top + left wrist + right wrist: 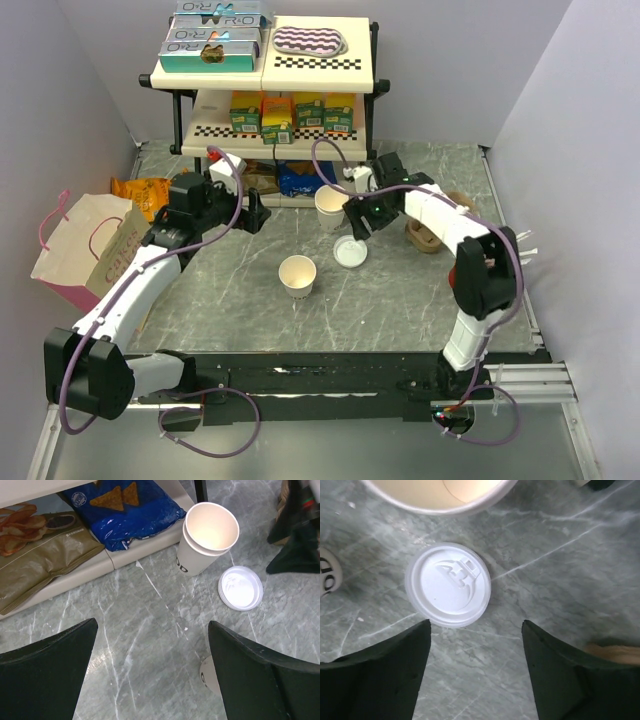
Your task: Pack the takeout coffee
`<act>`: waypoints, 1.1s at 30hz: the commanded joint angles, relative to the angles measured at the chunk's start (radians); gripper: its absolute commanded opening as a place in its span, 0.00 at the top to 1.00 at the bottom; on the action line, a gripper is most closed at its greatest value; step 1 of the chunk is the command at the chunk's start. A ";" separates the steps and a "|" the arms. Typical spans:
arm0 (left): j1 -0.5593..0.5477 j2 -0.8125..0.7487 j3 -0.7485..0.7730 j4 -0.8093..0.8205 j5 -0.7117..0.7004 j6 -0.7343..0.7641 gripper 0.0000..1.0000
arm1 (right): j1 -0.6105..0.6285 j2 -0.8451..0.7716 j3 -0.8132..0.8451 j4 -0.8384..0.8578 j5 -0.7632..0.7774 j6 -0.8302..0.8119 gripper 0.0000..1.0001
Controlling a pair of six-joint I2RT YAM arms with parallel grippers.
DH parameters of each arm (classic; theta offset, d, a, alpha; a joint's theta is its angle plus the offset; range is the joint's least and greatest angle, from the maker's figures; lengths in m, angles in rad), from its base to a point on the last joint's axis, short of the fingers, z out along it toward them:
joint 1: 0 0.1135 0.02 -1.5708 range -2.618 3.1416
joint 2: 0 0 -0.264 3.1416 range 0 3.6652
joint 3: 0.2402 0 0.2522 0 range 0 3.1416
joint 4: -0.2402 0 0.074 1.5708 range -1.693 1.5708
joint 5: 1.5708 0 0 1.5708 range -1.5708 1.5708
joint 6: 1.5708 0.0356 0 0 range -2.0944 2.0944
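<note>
Top external: I am seeing the coffee cup (297, 275) standing lidless on the grey marbled table (400, 300), its white lid (350, 252) lying just beyond. Over that lid the right gripper (357, 229) is hovering, fingers spread; the left gripper (255, 214) is gaping empty. A shelf rack (270, 100) is standing against the far wall (450, 60).

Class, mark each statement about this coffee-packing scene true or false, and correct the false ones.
1. The white lid lies flat on the table, on no cup. True.
2. The right claw is shut on the lid. False: it is open and empty, above the lid.
3. The single cup stands upright and lidless. True.
4. The paper bag stands at the table's right edge. False: it is at the left edge.
</note>
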 commanded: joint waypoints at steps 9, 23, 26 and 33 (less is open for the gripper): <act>-0.019 -0.044 0.019 -0.033 -0.016 0.087 0.01 | -0.014 0.114 0.040 -0.014 -0.050 -0.002 0.00; -0.018 -0.015 0.030 -0.019 -0.007 0.080 0.01 | -0.014 0.181 0.058 -0.012 -0.010 0.064 0.58; -0.018 -0.011 0.032 -0.020 -0.004 0.077 0.01 | -0.012 0.195 0.060 -0.008 -0.021 0.068 0.59; -0.016 -0.008 0.036 -0.022 -0.015 0.080 0.01 | -0.014 0.221 0.084 -0.005 -0.007 0.075 0.69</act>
